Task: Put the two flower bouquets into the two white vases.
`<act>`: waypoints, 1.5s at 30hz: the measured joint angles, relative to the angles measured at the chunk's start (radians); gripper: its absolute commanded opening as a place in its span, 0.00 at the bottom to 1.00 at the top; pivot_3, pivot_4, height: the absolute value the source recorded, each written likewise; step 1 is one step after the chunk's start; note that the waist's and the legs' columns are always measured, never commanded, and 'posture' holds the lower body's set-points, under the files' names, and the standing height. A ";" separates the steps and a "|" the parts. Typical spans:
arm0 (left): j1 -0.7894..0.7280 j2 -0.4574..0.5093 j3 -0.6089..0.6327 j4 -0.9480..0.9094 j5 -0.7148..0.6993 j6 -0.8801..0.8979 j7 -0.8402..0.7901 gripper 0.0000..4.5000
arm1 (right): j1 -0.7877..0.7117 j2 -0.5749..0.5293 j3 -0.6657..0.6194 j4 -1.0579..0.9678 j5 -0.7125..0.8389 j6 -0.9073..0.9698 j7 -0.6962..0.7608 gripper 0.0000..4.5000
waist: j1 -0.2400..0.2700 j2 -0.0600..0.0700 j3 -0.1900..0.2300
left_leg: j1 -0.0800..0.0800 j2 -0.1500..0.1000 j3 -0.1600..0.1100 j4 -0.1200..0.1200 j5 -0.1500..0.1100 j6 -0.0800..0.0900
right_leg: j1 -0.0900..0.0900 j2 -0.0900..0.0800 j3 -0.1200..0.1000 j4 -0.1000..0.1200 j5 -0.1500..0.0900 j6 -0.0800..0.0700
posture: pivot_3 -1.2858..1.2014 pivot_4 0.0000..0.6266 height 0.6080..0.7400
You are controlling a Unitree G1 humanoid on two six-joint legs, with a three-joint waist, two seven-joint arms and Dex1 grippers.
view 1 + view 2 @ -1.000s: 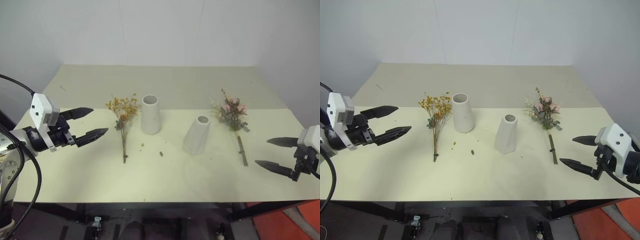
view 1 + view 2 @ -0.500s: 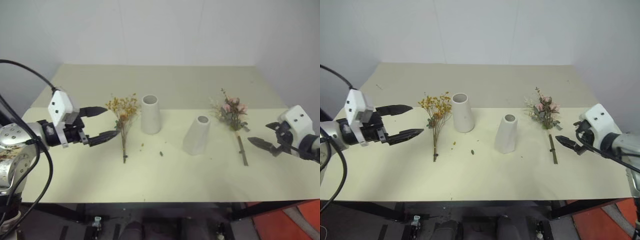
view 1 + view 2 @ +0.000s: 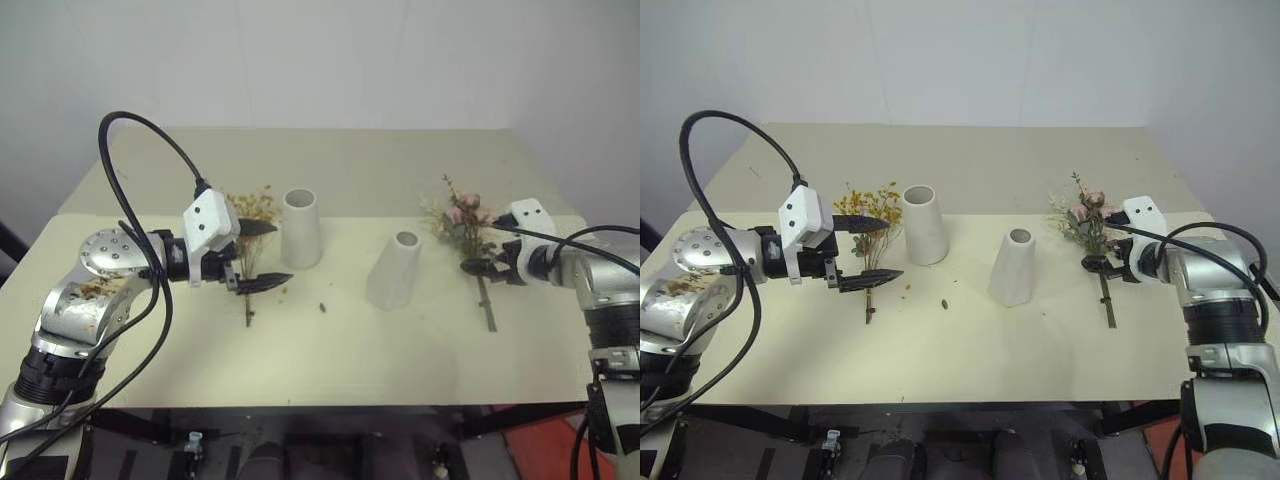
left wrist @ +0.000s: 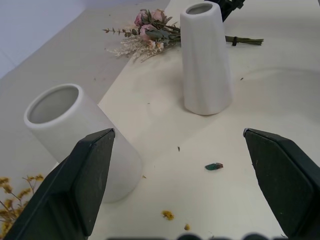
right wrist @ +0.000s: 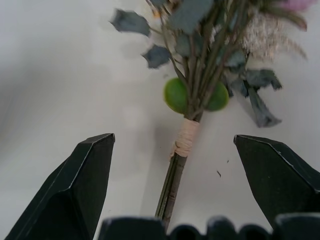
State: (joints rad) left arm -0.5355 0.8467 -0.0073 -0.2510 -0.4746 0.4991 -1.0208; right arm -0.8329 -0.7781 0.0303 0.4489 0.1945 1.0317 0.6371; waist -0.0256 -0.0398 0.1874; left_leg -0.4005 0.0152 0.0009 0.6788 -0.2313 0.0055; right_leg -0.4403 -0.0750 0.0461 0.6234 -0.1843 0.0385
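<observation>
White vases (image 3: 301,228), yellow bouquet (image 3: 873,207), pink bouquet (image 3: 1083,218)

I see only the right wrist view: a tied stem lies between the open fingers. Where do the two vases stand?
Observer: Both stand upright mid-table. The nearer vase is left of your pink bouquet.
Operator: And the other one?
Observer: The farther vase stands further left, just beside the yellow bouquet, which lies flat.
Operator: What is the left pincer doing?
Observer: The left pincer is open over the yellow bouquet's stems. It does not touch them.
</observation>
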 measured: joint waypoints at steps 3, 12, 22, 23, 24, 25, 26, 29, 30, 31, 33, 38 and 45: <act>0.004 -0.003 0.006 0.006 0.003 -0.012 -0.002 1.00 | -0.054 0.018 0.010 0.114 -0.026 -0.044 0.001 0.99 | -0.003 0.000 0.000 | 0.001 0.000 0.000 0.000 0.000 0.000 | 0.001 0.000 0.000 0.000 -0.003 0.006 | 0.52 0.24 1.00; 0.046 -0.023 0.006 0.012 0.024 -0.038 0.002 1.00 | -0.180 0.062 0.072 0.413 -0.117 -0.187 0.036 0.42 | -0.019 0.001 0.000 | 0.001 0.000 0.000 0.000 0.000 0.000 | 0.000 0.000 0.000 0.000 0.001 -0.001 | 0.52 0.24 1.00; 0.069 -0.029 0.022 0.005 0.031 -0.039 0.022 1.00 | -0.236 0.092 0.073 0.524 -0.172 -0.280 0.052 0.04 | -0.022 0.001 0.000 | 0.001 0.000 0.000 -0.001 0.000 0.000 | 0.001 0.000 0.000 0.000 0.001 -0.001 | 0.52 0.24 1.00; 0.070 -0.031 0.022 0.004 0.032 -0.039 0.024 1.00 | -0.236 0.094 0.071 0.522 -0.172 -0.285 0.042 0.04 | -0.022 0.001 0.000 | 0.001 0.000 0.000 0.000 0.000 0.000 | 0.001 0.000 0.000 0.000 0.001 -0.001 | 0.52 0.24 1.00; 0.071 -0.031 0.022 0.004 0.033 -0.039 0.025 1.00 | -0.236 0.096 0.061 0.519 -0.172 -0.286 0.025 0.04 | -0.021 0.001 0.000 | 0.001 0.000 0.000 0.000 0.000 0.000 | 0.000 0.000 0.000 0.000 0.001 -0.001 | 0.52 0.24 1.00; 0.071 -0.031 0.022 0.003 0.033 -0.039 0.027 1.00 | -0.233 0.100 0.036 0.506 -0.170 -0.287 -0.011 0.04 | -0.021 0.001 0.001 | 0.001 0.000 0.000 0.000 0.000 0.000 | 0.000 0.000 0.000 0.000 0.001 -0.001 | 0.52 0.24 1.00; 0.071 -0.031 0.022 0.003 0.034 -0.039 0.027 1.00 | -0.230 0.100 0.014 0.488 -0.169 -0.291 -0.044 0.04 | -0.020 0.001 0.001 | 0.000 0.000 0.000 0.000 0.000 0.000 | 0.000 0.000 0.000 0.001 0.001 -0.001 | 0.52 0.24 1.00; 0.072 -0.030 0.024 -0.002 0.035 -0.039 0.027 1.00 | -0.137 0.104 -0.144 0.269 -0.116 -0.360 -0.163 0.04 | -0.018 0.001 0.001 | 0.000 0.000 -0.001 -0.001 0.000 0.000 | 0.000 0.000 0.000 0.000 0.000 0.000 | 0.52 0.24 1.00; 0.072 -0.028 0.027 -0.002 0.035 -0.038 0.027 1.00 | -0.100 0.112 -0.196 0.184 -0.089 -0.398 -0.184 0.04 | -0.018 0.002 0.001 | 0.000 0.000 -0.001 -0.001 0.000 0.000 | -0.001 0.000 0.000 0.000 0.000 0.000 | 0.52 0.24 1.00; 0.072 -0.027 0.029 -0.003 0.035 -0.038 0.027 1.00 | -0.055 0.129 -0.244 0.097 -0.068 -0.455 -0.202 0.04 | -0.017 0.002 0.001 | 0.000 0.000 -0.001 -0.001 0.000 0.000 | 0.000 0.000 -0.001 0.000 0.000 0.000 | 0.52 0.24 1.00; 0.073 -0.022 0.032 -0.004 0.035 -0.037 0.025 1.00 | 0.044 0.173 -0.315 -0.093 -0.025 -0.562 -0.231 0.04 | -0.017 0.002 0.001 | 0.000 0.000 -0.002 -0.001 0.000 0.000 | 0.000 0.000 -0.001 0.001 0.000 0.000 | 0.52 0.24 1.00; 0.054 -0.018 0.031 -0.001 0.035 -0.036 0.012 1.00 | 0.135 0.347 -0.487 -0.528 0.283 -0.545 -0.272 0.04 | -0.020 0.003 0.002 | 0.002 0.001 -0.002 -0.001 0.000 0.000 | 0.000 0.001 0.000 0.003 -0.001 0.003 | 0.52 0.24 1.00; 0.008 -0.018 0.026 0.010 0.037 -0.034 -0.010 1.00 | 0.141 0.404 -0.516 -0.779 0.541 -0.461 -0.362 0.04 | -0.017 0.003 0.002 | 0.002 0.001 -0.002 -0.001 0.000 0.000 | 0.001 0.001 0.000 0.001 -0.003 0.005 | 0.52 0.24 1.00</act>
State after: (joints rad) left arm -0.5272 0.8286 0.0182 -0.2407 -0.4373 0.4650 -1.0309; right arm -0.6917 -0.3745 -0.4862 -0.3297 0.7357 0.5705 0.2749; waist -0.0429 -0.0366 0.1892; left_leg -0.3989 0.0163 -0.0007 0.6780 -0.2312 0.0055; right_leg -0.4392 -0.0743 0.0458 0.6246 -0.1869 0.0438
